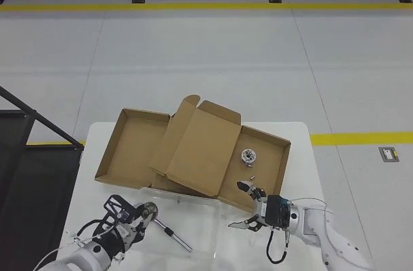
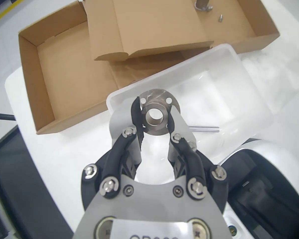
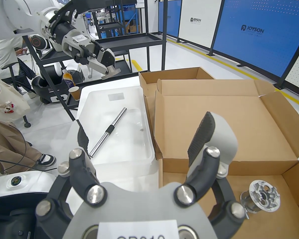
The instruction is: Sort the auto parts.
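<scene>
My left gripper (image 2: 153, 118) is shut on a round metal flange part (image 2: 155, 110), held above the near end of a clear plastic tray (image 2: 249, 80). The same gripper (image 1: 140, 215) sits at the table's front left. A metal rod with a black band (image 3: 108, 131) lies in the tray (image 3: 149, 148). My right gripper (image 3: 144, 135) stands open with nothing between its fingers, by the front edge of the right cardboard box (image 1: 282, 169). In that box lie a toothed metal hub (image 3: 261, 196) and a small metal pin (image 2: 220, 18).
A second open cardboard box (image 1: 128, 152) lies at the left, with a folded lid (image 1: 200, 146) resting across both boxes. A black rack (image 1: 17, 169) stands left of the table. The table's right edge is close to my right arm.
</scene>
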Action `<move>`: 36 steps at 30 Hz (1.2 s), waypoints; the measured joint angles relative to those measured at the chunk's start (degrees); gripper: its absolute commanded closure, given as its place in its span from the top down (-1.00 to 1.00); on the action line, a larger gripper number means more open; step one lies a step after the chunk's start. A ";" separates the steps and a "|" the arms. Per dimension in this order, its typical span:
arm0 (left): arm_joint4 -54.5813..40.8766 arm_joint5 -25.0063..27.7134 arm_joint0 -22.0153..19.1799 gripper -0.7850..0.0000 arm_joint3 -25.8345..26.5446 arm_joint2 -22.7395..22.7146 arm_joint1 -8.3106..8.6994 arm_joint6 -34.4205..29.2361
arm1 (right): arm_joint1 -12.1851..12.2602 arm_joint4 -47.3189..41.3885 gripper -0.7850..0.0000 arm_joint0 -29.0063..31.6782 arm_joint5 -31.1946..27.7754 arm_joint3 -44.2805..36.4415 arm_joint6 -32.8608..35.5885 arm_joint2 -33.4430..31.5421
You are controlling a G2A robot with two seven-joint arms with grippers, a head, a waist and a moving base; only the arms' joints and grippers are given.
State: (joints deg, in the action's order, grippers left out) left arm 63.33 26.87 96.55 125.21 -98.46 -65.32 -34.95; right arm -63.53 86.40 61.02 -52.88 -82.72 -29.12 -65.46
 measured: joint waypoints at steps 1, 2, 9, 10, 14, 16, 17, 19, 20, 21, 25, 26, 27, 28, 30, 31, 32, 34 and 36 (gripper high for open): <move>-4.56 1.60 -1.45 -1.00 -1.53 -1.19 0.16 -0.78 | 0.00 0.00 1.00 0.00 0.00 0.00 0.00 0.00; -7.68 2.73 -2.42 -1.00 -2.61 -2.18 0.30 -1.13 | 0.00 0.00 1.00 0.00 0.00 0.00 0.00 0.00; -25.76 10.79 -5.24 -1.00 -9.34 -7.28 1.18 -0.36 | 0.00 0.00 1.00 0.00 0.00 0.00 0.00 0.00; -29.16 12.45 -5.59 -1.00 -10.45 -7.99 1.42 -1.10 | 0.00 0.00 1.00 0.00 0.00 0.00 0.00 0.00; -38.75 15.75 -7.21 -1.00 -14.00 -9.90 2.28 -4.73 | 0.00 0.00 1.00 0.00 0.00 0.00 0.00 0.00; -42.45 16.21 -8.05 -1.00 -15.39 -10.46 2.70 -6.42 | 0.00 0.00 1.00 0.00 0.00 0.00 0.00 0.00; -43.12 16.01 -8.36 -1.00 -15.67 -10.86 2.85 -6.78 | 0.00 0.00 1.00 0.00 0.00 0.00 0.00 0.00; -41.18 14.39 -8.73 -1.00 -15.31 -11.90 3.03 -6.08 | 0.00 0.00 1.00 0.00 0.00 0.00 0.00 0.00; -39.09 13.16 -8.74 -1.00 -14.88 -12.13 3.02 -5.11 | 0.00 0.00 1.00 0.00 0.00 0.00 0.00 0.00; -36.88 11.80 -8.65 -1.00 -14.50 -11.88 2.96 -4.03 | 0.00 0.00 1.00 0.00 0.00 0.00 0.00 0.00; -25.74 3.76 -10.20 -1.00 -14.68 -8.62 2.72 0.21 | 0.00 0.00 1.00 0.00 0.00 0.00 0.00 0.00; -22.74 1.62 -10.95 -1.00 -15.17 -7.50 2.64 1.39 | 0.00 0.00 1.00 0.00 0.00 0.00 0.00 0.00; -19.96 -0.42 -11.86 -1.00 -15.95 -6.24 2.55 2.57 | 0.00 0.00 1.00 0.00 0.00 0.00 0.00 0.00; -17.15 -2.71 -13.31 -1.00 -17.46 -4.46 2.45 3.79 | 0.00 0.00 1.00 0.00 0.00 0.00 0.00 0.00; -14.26 -5.52 -16.10 -1.00 -20.31 -2.16 2.37 4.69 | 0.00 0.00 1.00 0.00 0.00 0.00 0.00 0.00; -12.45 -7.30 -18.12 -1.00 -22.32 -0.80 2.32 5.10 | 0.00 0.00 1.00 0.00 0.00 0.00 0.00 0.00; -11.47 -8.40 -19.60 -1.00 -23.87 0.27 2.27 5.26 | 0.00 0.00 1.00 0.00 0.00 0.00 0.00 0.00; -10.96 -9.73 -22.33 -1.00 -26.72 2.02 2.18 5.12 | 0.00 0.00 1.00 0.00 0.00 0.00 0.00 0.00; -11.06 -9.80 -22.60 -1.00 -27.09 2.20 2.17 5.05 | 0.00 0.00 1.00 0.00 0.00 0.00 0.00 0.00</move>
State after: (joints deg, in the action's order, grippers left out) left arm 52.27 17.06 73.96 98.12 -96.25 -63.15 -29.90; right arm -63.53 86.40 61.02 -52.88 -82.72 -29.12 -65.46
